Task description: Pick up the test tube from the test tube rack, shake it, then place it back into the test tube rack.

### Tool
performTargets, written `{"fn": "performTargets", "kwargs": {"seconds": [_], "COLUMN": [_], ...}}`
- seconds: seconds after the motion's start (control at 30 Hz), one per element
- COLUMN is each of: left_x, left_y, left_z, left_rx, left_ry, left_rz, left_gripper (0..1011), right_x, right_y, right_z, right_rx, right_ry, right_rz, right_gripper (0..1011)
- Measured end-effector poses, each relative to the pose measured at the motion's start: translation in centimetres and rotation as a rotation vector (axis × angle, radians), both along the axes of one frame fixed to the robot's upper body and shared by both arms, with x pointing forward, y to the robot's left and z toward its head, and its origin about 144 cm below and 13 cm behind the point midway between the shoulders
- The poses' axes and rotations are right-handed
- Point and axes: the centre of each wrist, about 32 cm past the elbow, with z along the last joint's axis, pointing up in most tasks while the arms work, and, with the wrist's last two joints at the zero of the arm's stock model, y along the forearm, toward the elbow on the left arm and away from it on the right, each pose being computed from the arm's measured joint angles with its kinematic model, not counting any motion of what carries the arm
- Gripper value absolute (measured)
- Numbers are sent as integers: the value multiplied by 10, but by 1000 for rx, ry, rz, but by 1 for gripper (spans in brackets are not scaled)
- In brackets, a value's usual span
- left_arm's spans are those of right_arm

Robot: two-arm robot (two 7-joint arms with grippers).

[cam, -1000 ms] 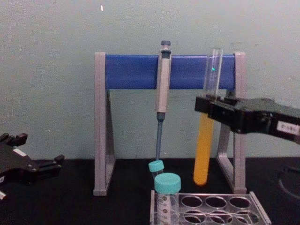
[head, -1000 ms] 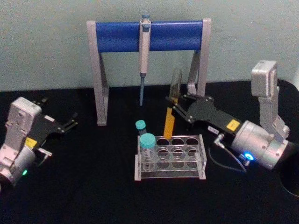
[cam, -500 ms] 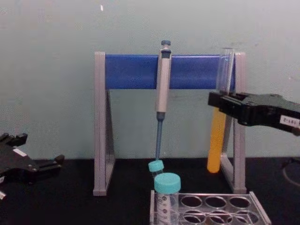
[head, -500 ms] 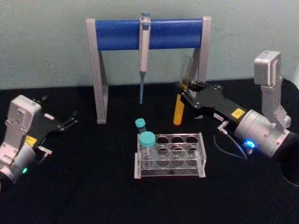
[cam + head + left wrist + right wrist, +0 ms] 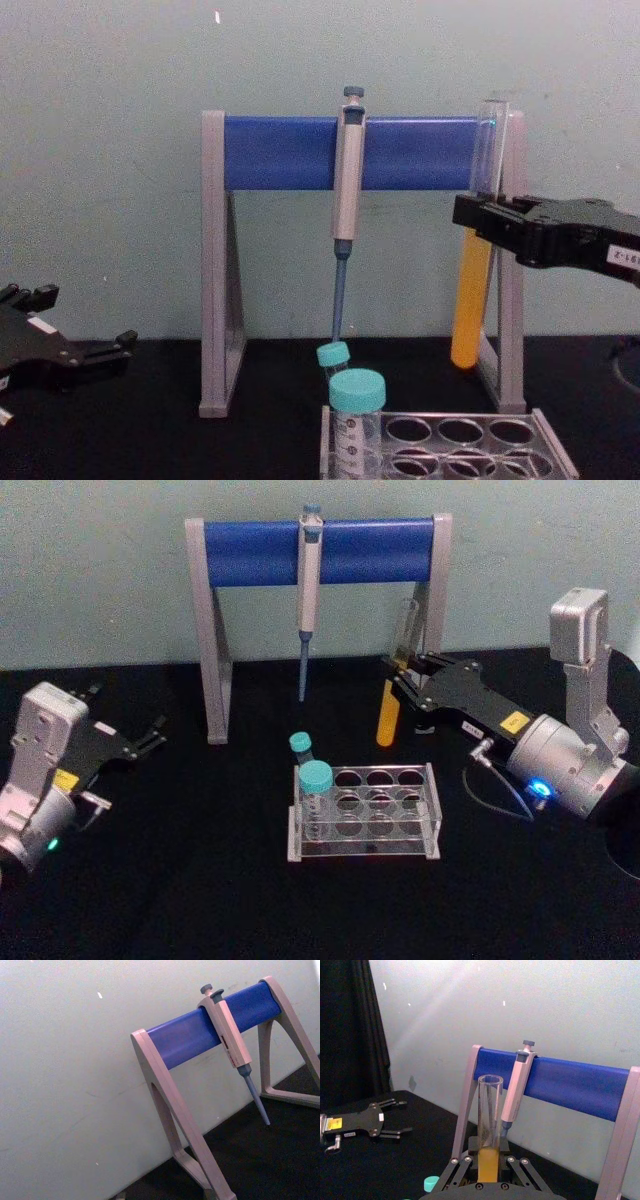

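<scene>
The right hand (image 5: 402, 677) is up off the black table (image 5: 200, 890), clamped on the test tube (image 5: 387, 716) about halfway along the glass. The tube is out of the test tube rack (image 5: 367, 848) entirely, held in the air behind the rack and a little to its right, close to the right leg of the pipette stand (image 5: 250, 555). It is nearly upright, its open mouth tipped slightly to the right. Orange-yellow liquid fills the lower part; the glass above the fingers is clear and empty. From the chest view the test tube (image 5: 469, 305) lines up with that grey leg, its rounded bottom hanging above the tabletop.

The rack sits near the middle of the table. Two teal-capped tubes (image 5: 315, 780) stand at its left end, and the other holes in its top plate are open. A pipette (image 5: 308, 575) hangs from the stand's blue bar, tip pointing down, well behind the rack.

The left hand (image 5: 130, 715) rests low over the left side of the table, well apart from the rack, its fingers spread with nothing between them.
</scene>
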Motion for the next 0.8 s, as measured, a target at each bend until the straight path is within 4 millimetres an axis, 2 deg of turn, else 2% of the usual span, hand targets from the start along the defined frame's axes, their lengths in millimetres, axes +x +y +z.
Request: {"fn": "performTargets", "kwargs": {"seconds": [0.8], "left_x": [0], "left_y": [0], "left_z": [0], "left_rx": [0], "left_ry": [0], "left_rz": [0], "left_gripper": [1001], "right_x": [-1], "right_y": [2], "right_z": [1], "right_rx": [0], "right_ry": [-5], "right_rz": [6], "right_gripper": [222]}}
